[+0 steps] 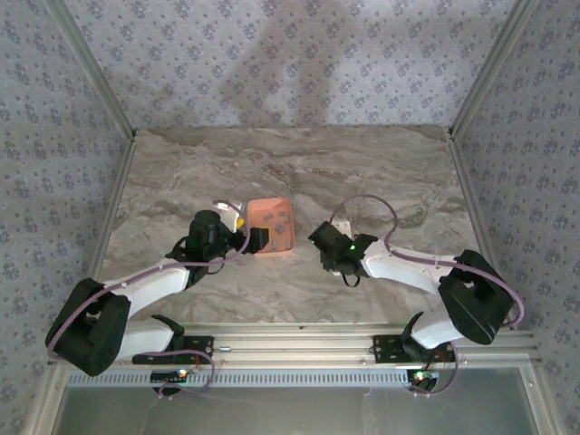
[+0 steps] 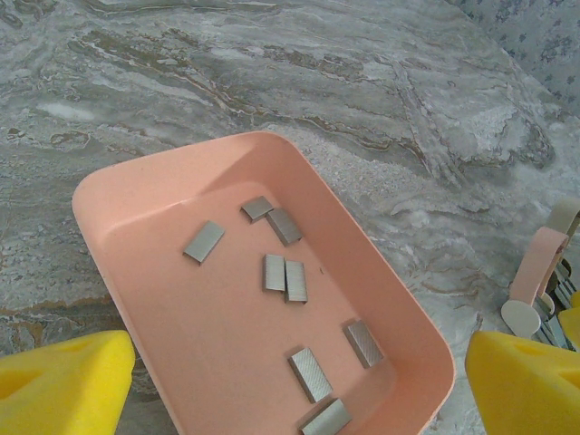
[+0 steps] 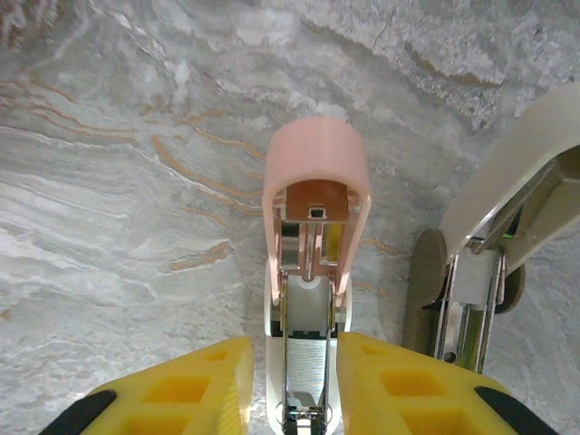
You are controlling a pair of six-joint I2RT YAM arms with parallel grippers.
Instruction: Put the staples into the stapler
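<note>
tray mid-table, stapler beside it

the tray [image 1: 272,203] sits about midway on the table [image 1: 381,172]. the staples [image 2: 285,279] lie loose on the tray's floor. two touch side by side at its middle, and the rest are scattered toward its ends. the stapler [image 3: 313,181] stands on the table beside the tray, between the fingers of the right gripper [image 3: 294,362]. from the right wrist, a second stapler [image 3: 507,172] lies just right of it.

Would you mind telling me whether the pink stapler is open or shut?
Open: the stapler has its pink top swung up, baring the metal channel between the fingers of the right gripper.
</note>
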